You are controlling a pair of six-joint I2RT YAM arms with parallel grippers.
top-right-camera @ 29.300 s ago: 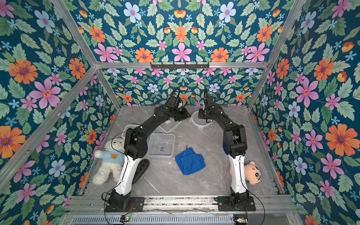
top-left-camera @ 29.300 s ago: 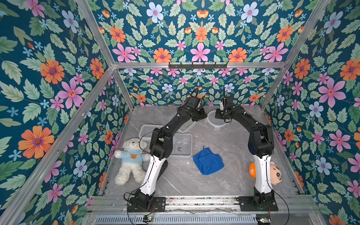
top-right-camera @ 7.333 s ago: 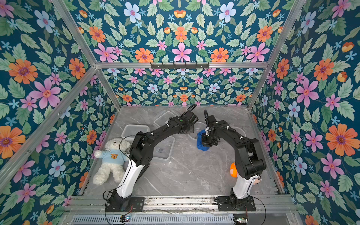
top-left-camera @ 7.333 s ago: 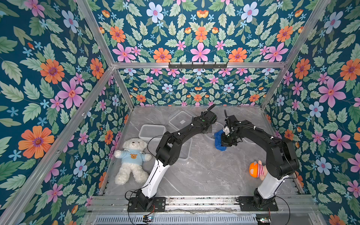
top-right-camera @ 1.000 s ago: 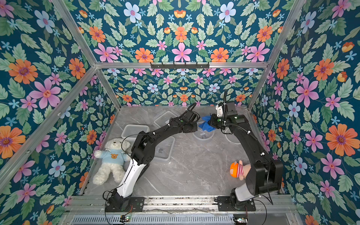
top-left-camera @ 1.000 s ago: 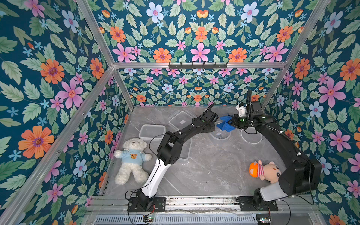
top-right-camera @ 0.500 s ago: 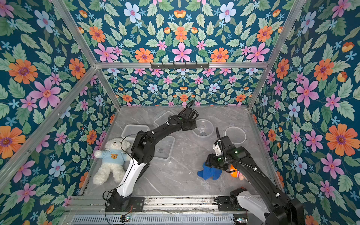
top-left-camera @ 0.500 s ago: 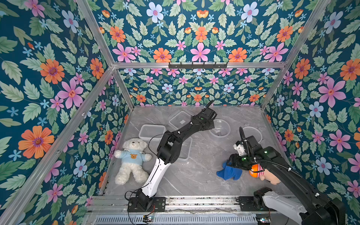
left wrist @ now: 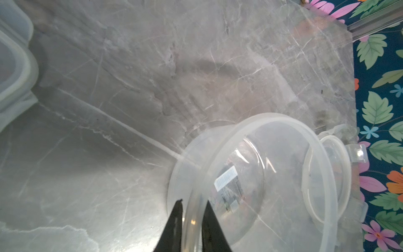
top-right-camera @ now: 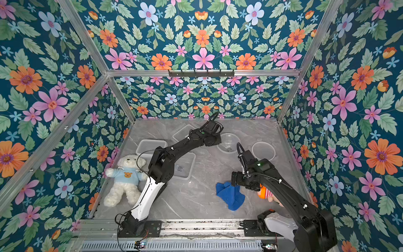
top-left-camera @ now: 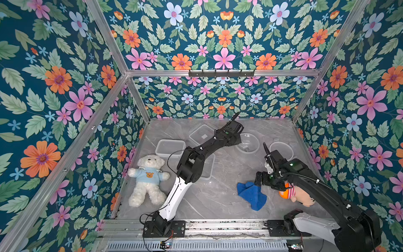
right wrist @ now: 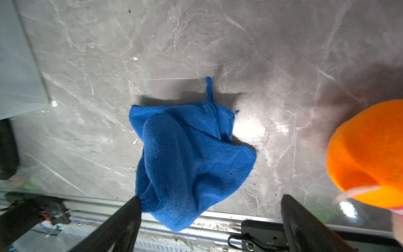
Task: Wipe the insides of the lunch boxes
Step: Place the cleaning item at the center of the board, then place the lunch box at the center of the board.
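**Item 1: right pincer** [right wrist: 210,200]. Jaws spread wide, holding nothing. A second ago I had it up at the round box with the cloth clamped in it. It has since swung to the front of the desk [top-left-camera: 213,203] and let go.

**Item 2: blue cloth** [top-left-camera: 251,195]. Crumpled on the desk near the front edge, just beside the plush doll [top-left-camera: 297,195], below the open right pincer. One finger sits at the cloth's edge in the right wrist view; I cannot tell if it touches.

**Item 3: left pincer** [left wrist: 193,201]. Narrow, nipping the rim of the round lunch box [top-left-camera: 247,143], one finger inside the wall and one outside.

**Item 4: round lunch box.** Upright and open towards the back of the desk, with only a label on its base. The round lid [top-left-camera: 281,150] is just beside it.

**Item 5: rectangular lunch box** [top-left-camera: 170,148] and **square lunch box** [top-left-camera: 208,167]. Both open, on the left half of the desk and well apart from the cloth. The square one is partly under my left arm.

**Item 6: teddy bear** [top-left-camera: 148,179]. By the left wall, not involved.

**Remark.** Even with the cloth down and far from all three boxes, I judge the round box's wipe unfinished: the right pincer is about to grip the cloth again. I cannot read from here whether the other two are clean. The left pincer has yet to release the rim.
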